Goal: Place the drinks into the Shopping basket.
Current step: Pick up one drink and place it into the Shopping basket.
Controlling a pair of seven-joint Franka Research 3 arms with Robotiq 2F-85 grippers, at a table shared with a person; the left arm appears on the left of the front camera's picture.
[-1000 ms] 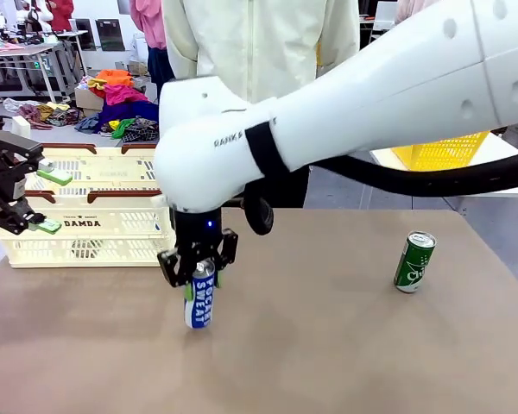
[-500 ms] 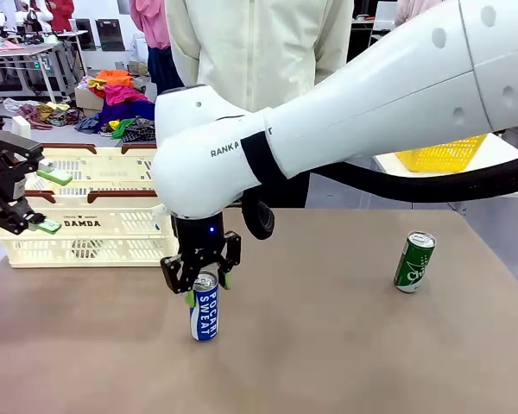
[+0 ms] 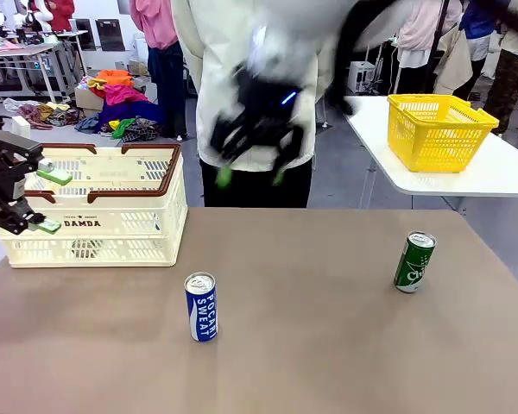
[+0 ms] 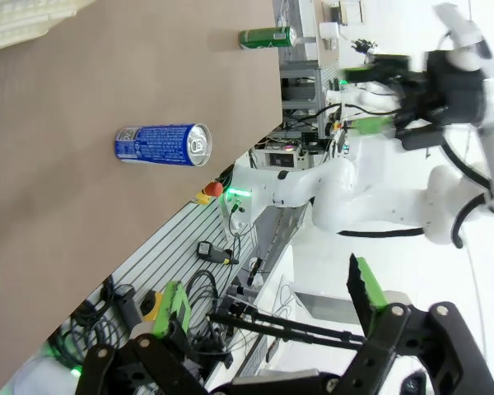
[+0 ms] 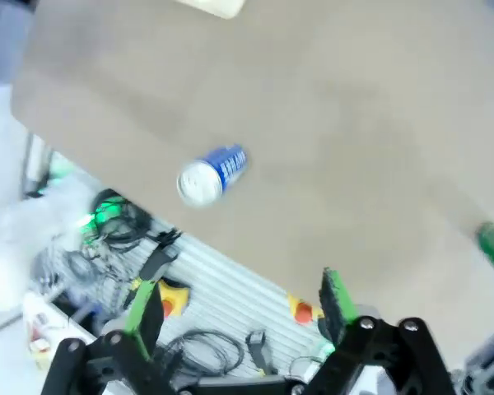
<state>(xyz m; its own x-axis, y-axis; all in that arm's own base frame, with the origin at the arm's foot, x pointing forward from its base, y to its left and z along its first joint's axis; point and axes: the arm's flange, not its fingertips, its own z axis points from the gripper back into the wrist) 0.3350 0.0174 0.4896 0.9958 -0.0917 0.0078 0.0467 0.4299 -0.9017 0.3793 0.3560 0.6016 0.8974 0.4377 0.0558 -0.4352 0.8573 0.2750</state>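
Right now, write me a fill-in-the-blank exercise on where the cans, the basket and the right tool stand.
1. The blue can stands ____ on the brown table.
2. The Shopping basket holds ____ of the two cans.
3. The right tool, high above the table, is open and grips ____.
4. In the front view, the green can stands on the table's ____ side.
Missing words: upright; neither; nothing; right.
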